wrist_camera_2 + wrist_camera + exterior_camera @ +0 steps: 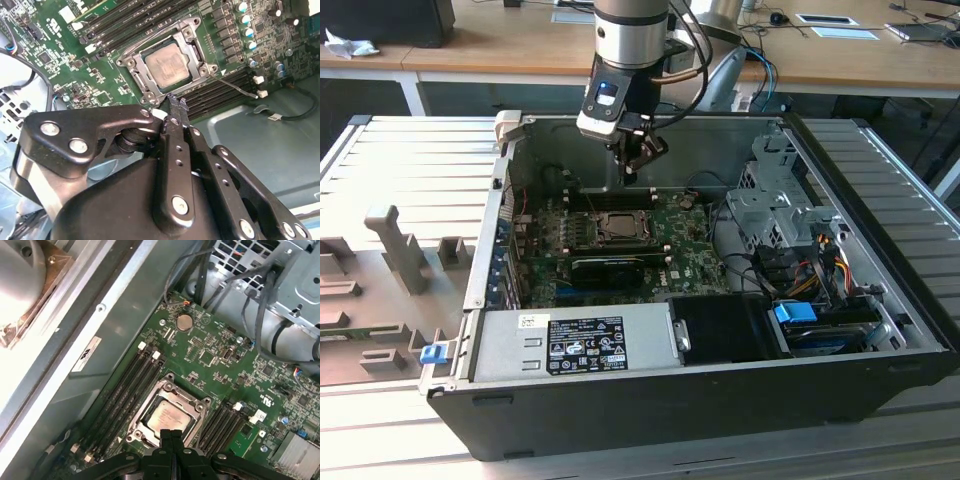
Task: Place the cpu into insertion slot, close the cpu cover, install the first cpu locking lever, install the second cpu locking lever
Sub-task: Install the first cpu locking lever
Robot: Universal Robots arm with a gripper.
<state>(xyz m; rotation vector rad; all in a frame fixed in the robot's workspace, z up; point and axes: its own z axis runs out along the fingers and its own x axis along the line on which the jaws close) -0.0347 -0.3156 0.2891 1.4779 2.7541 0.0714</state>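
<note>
Gripper (173, 103): fingers pressed together, nothing between them, tips hovering clear above socket edge. Cpu (166, 64) below tips, seated flat in slot (131, 64), cover (196, 50) lying down around it. Thin lever (239, 88) angled out beside slot, free end over memory slots (220, 95). Green board (215, 345) all round; case wall (100, 340) beyond.

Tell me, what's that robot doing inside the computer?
A robot arm's claw hangs over the green board inside an open computer case. The cpu already lies in place, with the cover down around it. The claw is shut, holds nothing, and its tip is close to the cover's edge. One thin lever sticks out sideways and looks unlatched.
</note>
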